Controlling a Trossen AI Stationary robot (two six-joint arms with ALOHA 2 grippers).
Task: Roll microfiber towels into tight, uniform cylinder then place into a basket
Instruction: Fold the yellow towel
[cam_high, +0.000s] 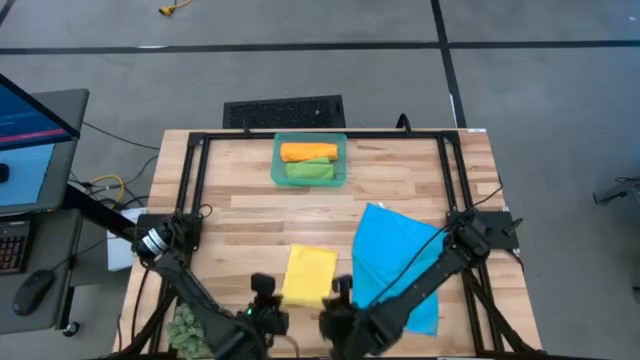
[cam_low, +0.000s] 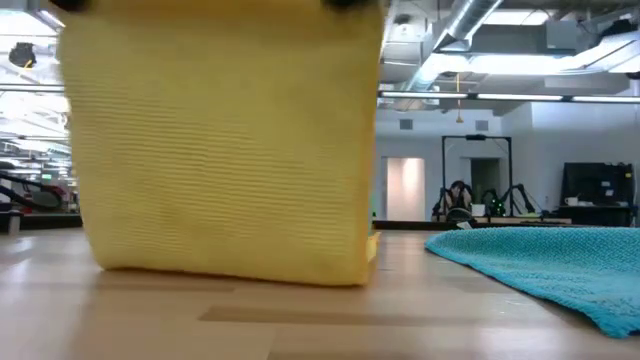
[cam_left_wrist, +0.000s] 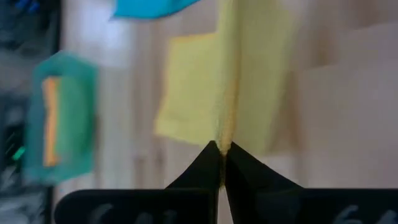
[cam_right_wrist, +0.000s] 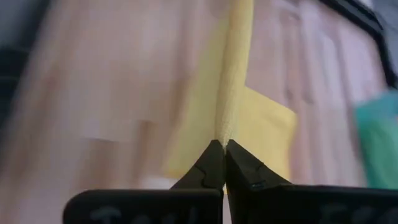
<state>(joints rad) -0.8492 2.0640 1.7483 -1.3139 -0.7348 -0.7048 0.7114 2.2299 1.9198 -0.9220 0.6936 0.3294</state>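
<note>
**Two arms hold up the yellow towel**

From above, the yellow towel (cam_high: 310, 275) is at the near edge of the wooden surface (cam_high: 400, 190). Its long side runs from the arms toward the far edge. The left end effector (cam_high: 263, 287) pinches its near left corner. The right end effector (cam_high: 341, 288) pinches its near right corner. The blue towel (cam_high: 395, 250) lies flat just beside it on the right, under the right arm. The basket (cam_high: 341, 140) sits at the far edge. In it the orange towel (cam_high: 308, 152) and the green towel (cam_high: 310, 171) lie rolled up, side by side, their long way across the surface.

From low down, the yellow towel (cam_low: 225, 140) hangs like a curtain. Its bottom edge touches the surface.

From the left wrist, both fingers are closed tight on the towel's edge (cam_left_wrist: 225, 140).

From the right wrist, the fingers are also closed tight on the towel's edge (cam_right_wrist: 225, 134).
</note>
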